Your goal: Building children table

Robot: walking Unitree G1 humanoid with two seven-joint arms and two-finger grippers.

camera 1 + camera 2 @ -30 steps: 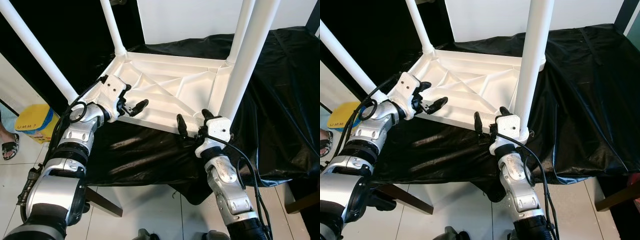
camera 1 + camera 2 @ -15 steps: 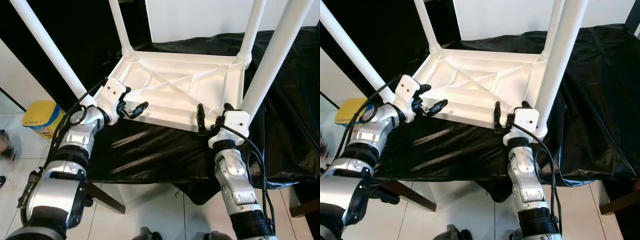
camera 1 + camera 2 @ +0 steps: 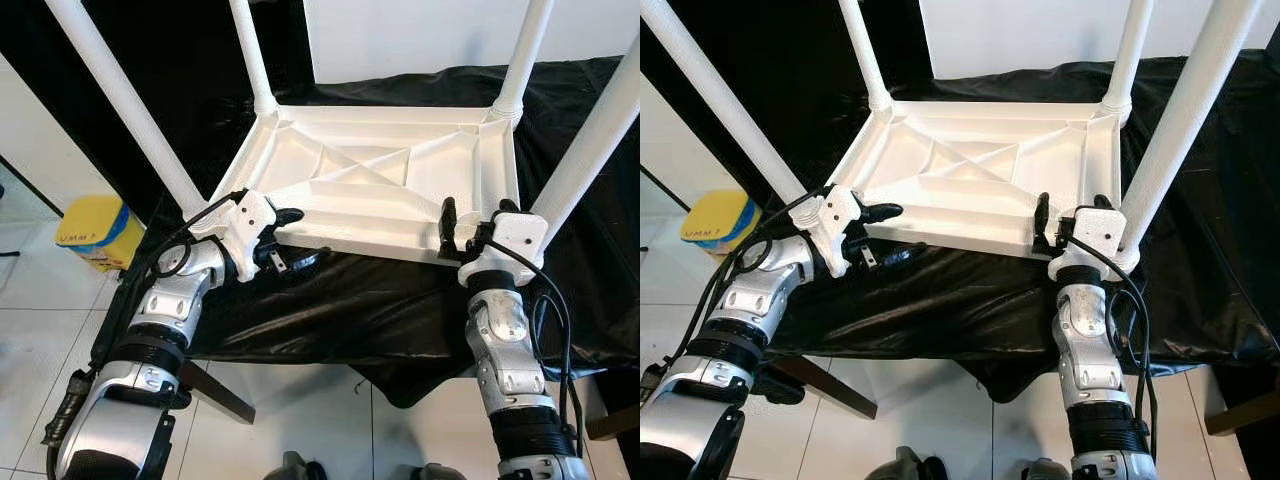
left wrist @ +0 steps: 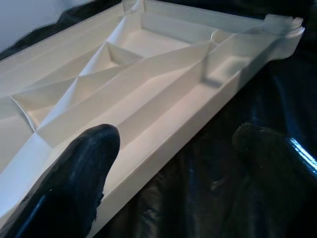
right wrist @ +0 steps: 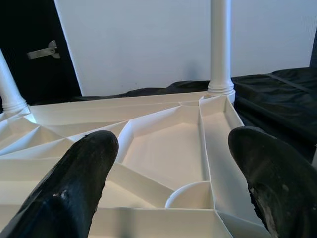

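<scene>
Black glossy cloth (image 3: 400, 310) draped over a surface, white tiled floor (image 3: 300, 420) below, white wall behind. Lying upside down on the cloth: white plastic children's table (image 3: 380, 190), ribbed underside facing up, four white legs (image 3: 130, 110) rising from its corners.

Left end effector (image 3: 287, 240) at the table's near left edge, fingers spread: upper finger (image 4: 74, 173) over the white rim, lower finger (image 4: 267, 153) over the black cloth beside it, as seen from the left wrist. Contact with the rim cannot be judged.

Right end effector (image 3: 1068, 222) at the near right corner, just beside the leg there, fingers (image 5: 74, 183) spread wide and pointing across the ribbed underside. From the right wrist: round socket (image 5: 190, 196) in the corner between the fingers, a far leg (image 5: 220, 44) standing upright against the wall, and a door handle (image 5: 42, 51) on a dark door.

Yellow and blue container (image 3: 95, 232) on the floor at left; its label too small to read.
</scene>
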